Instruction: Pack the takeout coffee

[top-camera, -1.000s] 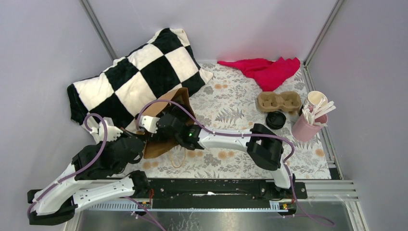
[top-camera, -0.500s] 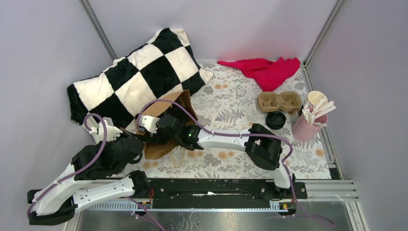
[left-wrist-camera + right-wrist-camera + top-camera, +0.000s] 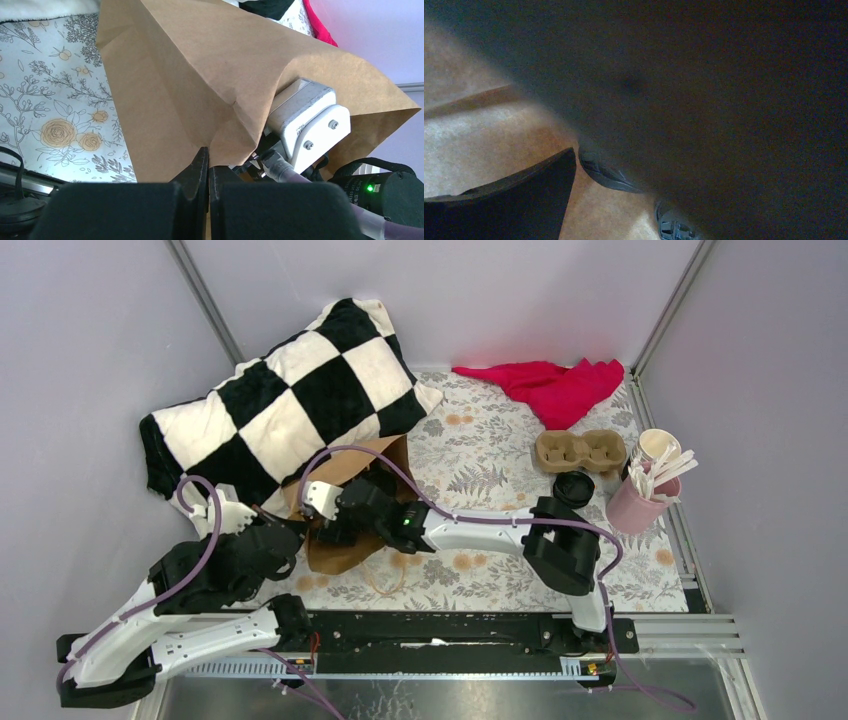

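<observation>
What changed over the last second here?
The right arm drew back slightly to the right and the brown paper bag shifted with it, its wrist still inside the mouth. The left gripper stayed shut on the bag's edge; the cup carrier, pink cup, red cloth and pillow did not move.

We see two arms, the left arm [image 3: 190, 638] and the right arm [image 3: 478, 531] – white shells, black joints. A purple cable [image 3: 213, 530] runs along each. The left gripper [image 3: 208, 167] has black fingers [image 3: 199, 170], narrow at the tips. Beyond them, to the right, a white block [image 3: 300, 112] carries two silver screws [image 3: 334, 124], and a black wrist housing [image 3: 400, 195] shows a small green light [image 3: 369, 188].
</observation>
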{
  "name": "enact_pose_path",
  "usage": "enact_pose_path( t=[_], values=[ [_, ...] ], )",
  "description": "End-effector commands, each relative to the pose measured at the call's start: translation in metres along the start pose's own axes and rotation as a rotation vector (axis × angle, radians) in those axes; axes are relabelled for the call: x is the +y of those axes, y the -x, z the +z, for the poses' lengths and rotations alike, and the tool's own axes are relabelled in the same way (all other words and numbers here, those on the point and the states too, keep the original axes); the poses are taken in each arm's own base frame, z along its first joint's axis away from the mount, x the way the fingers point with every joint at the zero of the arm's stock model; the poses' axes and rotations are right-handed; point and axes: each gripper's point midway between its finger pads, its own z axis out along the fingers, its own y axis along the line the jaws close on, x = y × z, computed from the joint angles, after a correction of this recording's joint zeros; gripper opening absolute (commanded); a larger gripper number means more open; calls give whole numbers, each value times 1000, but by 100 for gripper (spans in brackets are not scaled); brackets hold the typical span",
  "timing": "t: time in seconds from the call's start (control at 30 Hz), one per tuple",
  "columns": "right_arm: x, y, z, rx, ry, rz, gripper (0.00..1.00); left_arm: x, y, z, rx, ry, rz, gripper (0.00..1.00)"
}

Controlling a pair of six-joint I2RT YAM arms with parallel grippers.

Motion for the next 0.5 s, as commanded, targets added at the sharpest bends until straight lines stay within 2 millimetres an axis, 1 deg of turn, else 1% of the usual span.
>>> enact_pose_path(
  t=[0.0,0.1,0.23,0.37,0.47],
  values=[
    [-19,-20,-15,58,-18,50,100,-13,4,-10,30,-52,-42,0],
    [-22,-20,-19,59,-31,51,100,-15,3,-10,30,-51,-31,0],
    [-36,-24,-20,78,-103,48,100,-18,3,-10,32,-59,-20,0],
    [-37,-22,-23,72,-91,42,100,-22,3,-11,36,-79,-16,0],
    [-39,-20,-23,70,-95,46,98,-24,3,-12,41,-90,-15,0]
  ],
)
